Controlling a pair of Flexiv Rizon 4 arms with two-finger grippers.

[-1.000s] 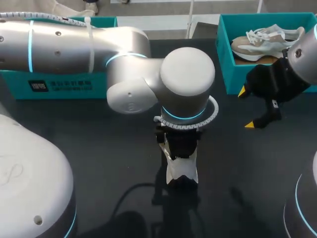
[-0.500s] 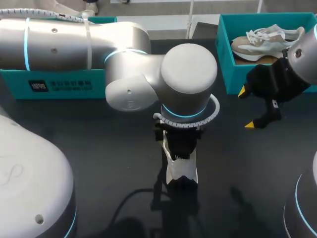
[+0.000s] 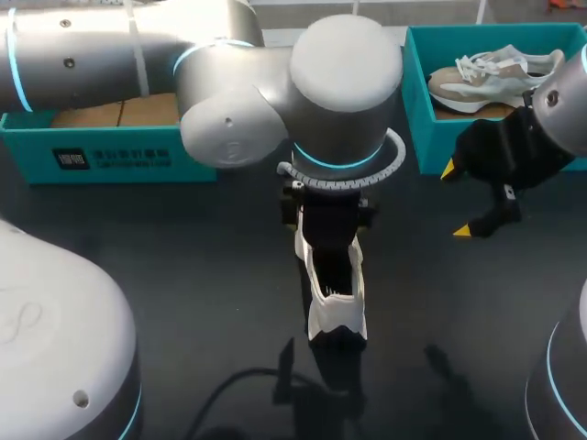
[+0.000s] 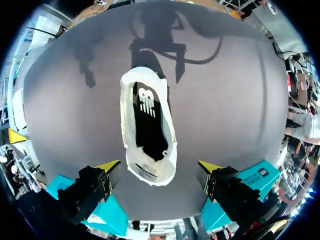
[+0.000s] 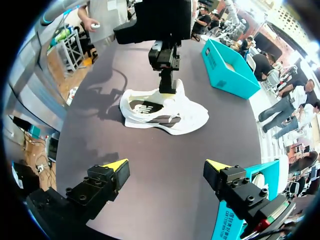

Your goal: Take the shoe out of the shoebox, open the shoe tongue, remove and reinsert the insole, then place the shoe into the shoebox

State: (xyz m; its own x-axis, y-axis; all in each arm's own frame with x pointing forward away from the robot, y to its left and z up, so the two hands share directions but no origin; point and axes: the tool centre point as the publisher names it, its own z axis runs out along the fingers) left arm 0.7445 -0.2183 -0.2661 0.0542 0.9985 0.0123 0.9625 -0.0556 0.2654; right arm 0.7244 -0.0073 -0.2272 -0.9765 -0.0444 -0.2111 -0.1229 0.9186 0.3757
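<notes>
On the dark table (image 3: 183, 275) a white sneaker with black lining (image 4: 148, 130) lies directly beneath the left arm's released jaws, its long axis running straight out between them. The right jaws, also spread, hang well apart beside the teal shoebox (image 3: 425, 158).

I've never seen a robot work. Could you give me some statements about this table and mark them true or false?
The white shoe lies on the dark table, outside the boxes. True.
The left gripper is clamped on that shoe. False: its fingers are open above it, touching nothing.
The right gripper holds nothing. True.
The teal cardboard shoebox by the right gripper is empty. False: a beige and white sneaker lies in it.
</notes>
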